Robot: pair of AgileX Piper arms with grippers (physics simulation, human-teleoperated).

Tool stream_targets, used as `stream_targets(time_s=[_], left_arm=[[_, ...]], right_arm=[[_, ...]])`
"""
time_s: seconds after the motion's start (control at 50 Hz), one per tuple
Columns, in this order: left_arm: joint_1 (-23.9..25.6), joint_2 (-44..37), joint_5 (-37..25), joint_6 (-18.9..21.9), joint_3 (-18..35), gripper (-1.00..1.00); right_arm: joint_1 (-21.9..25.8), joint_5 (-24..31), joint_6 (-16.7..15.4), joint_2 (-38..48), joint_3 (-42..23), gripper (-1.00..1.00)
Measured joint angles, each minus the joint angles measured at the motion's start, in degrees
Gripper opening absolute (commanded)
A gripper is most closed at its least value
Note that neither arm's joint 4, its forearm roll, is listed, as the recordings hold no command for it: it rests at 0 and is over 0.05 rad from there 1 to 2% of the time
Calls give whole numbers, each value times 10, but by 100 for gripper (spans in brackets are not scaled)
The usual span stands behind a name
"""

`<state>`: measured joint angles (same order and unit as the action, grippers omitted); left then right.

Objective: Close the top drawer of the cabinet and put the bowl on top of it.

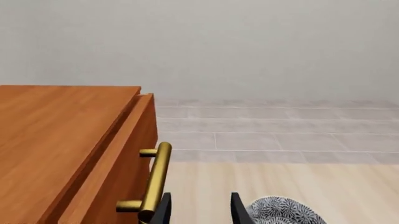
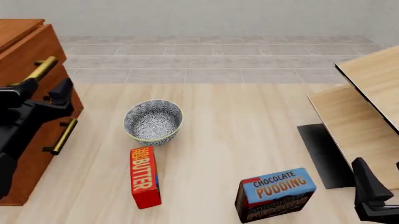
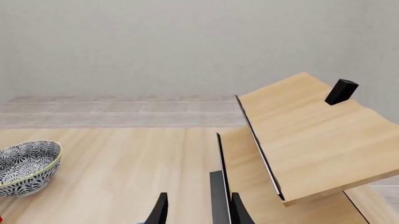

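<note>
the top drawer [image 1: 128, 154], the uppermost reddish-brown wooden front with a long brass bar handle [image 1: 154, 179], looks nearly flush with the large reddish-brown wooden cabinet [image 1: 56, 135], a narrow seam showing along its upper edge, so the closing step seems almost or fully done; whether it is fully home cannot be told; the second step is untouched, for the round deep white bowl with blue-grey floral pattern and pale yellowish rim [image 2: 153, 121] sits on the pale wood table [image 2: 237, 121], near the cabinet's front and apart from both arms; the left gripper [image 1: 198, 209] has its black fingers spread with nothing between them, one fingertip right at the handle's end, the bowl just beyond the other finger; the right gripper [image 3: 198, 210] hangs parted and empty, well apart from the bowl
</note>
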<state>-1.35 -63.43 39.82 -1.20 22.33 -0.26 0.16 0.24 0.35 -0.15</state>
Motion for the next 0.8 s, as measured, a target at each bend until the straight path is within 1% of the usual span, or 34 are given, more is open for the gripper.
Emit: stream_targets(time_s=[0.38,0.68,0.8], left_arm=[[-60,-21,26,-3,3,100],[-105,-33,55,-25,-1,100],[-115,-36,62,-33,-3,100]], right_arm=[[0,1,1,0,0,100],[-1,0,3,-1,0,100],[-1,0,4,-1,0,100]])
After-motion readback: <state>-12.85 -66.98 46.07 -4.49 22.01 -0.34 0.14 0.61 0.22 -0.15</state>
